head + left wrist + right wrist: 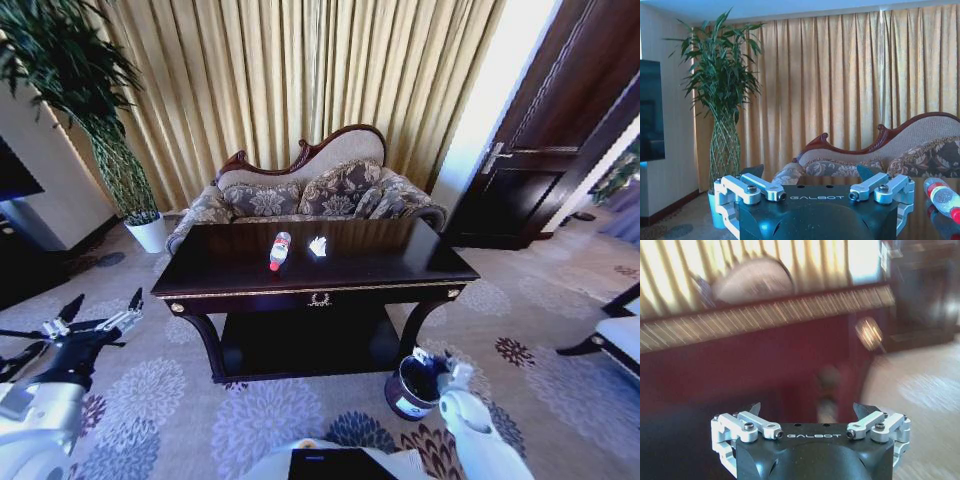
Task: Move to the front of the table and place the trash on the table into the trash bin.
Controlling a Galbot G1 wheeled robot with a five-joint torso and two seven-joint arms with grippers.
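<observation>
Dark glossy wood forms the table [400, 262], which stands directly ahead of the robot. On its top lie the clear plastic bottle [279, 250] with a red label and, just beside it, the crumpled white paper [318, 246]. The bottle's long axis runs roughly front to back, cap end toward the robot. A third piece of litter cannot be confirmed from the head view. The trash bin [411, 391] sits on the carpet near the table's front right leg.

The left end effector [103, 311] hangs left of the table, higher than its top, fingers spread wide; the bottle lies ahead and to its right. The right end effector [447, 372] hovers above the bin, fingers also wide, holding nothing. Both items appear roughly equidistant from either arm.
</observation>
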